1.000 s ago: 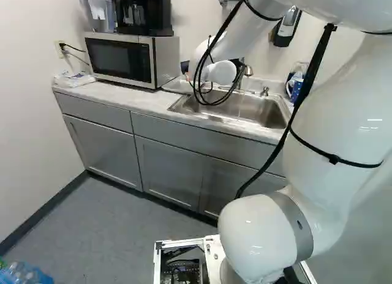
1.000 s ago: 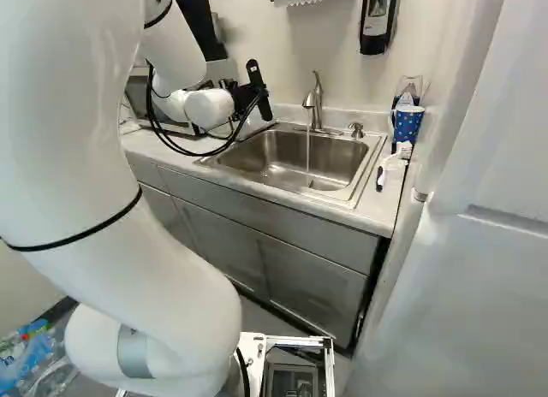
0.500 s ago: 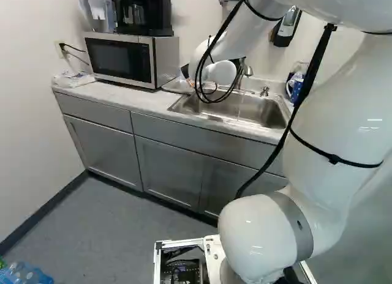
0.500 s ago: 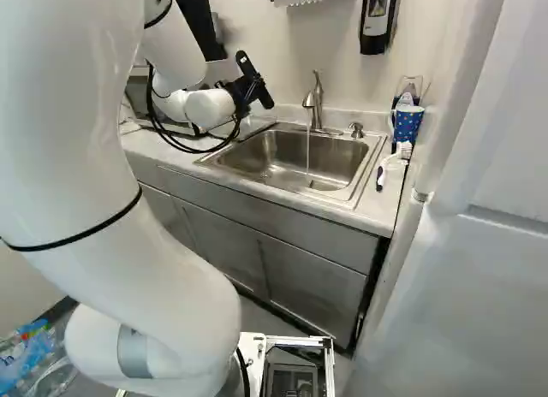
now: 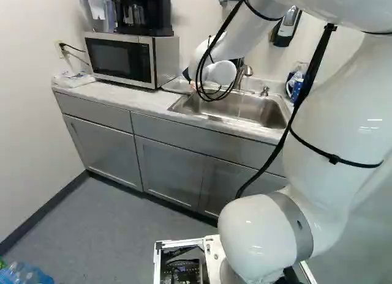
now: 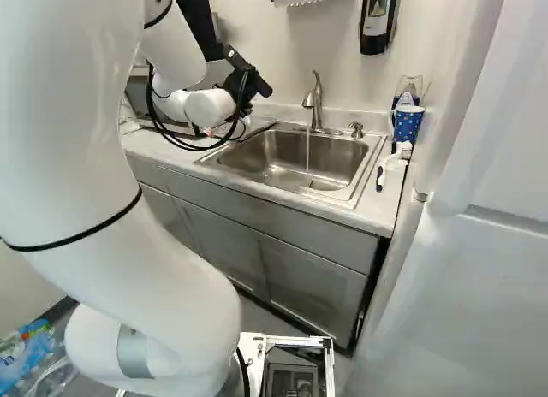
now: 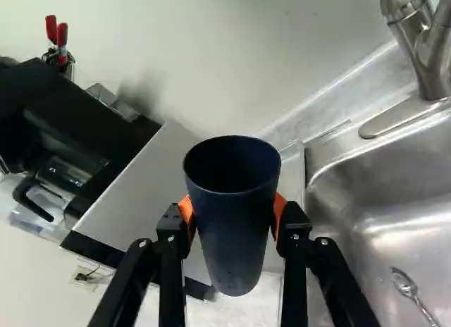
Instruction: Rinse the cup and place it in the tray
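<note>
Steel sink (image 6: pixel 295 168), tap (image 6: pixel 316 106) running; my tool (image 7: pixel 232 211) grips the cup (image 7: pixel 232 246). Rinsing seems done; I should align and lower it next.

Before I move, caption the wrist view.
Black two-fingered gripper holding a dark blue cup beside a metal sink with a metal spoon inside.

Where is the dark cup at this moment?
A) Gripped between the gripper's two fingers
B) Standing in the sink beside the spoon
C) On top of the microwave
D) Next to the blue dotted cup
A: the wrist view shows the dark cup with one of the gripper's orange pads against each side.
</note>
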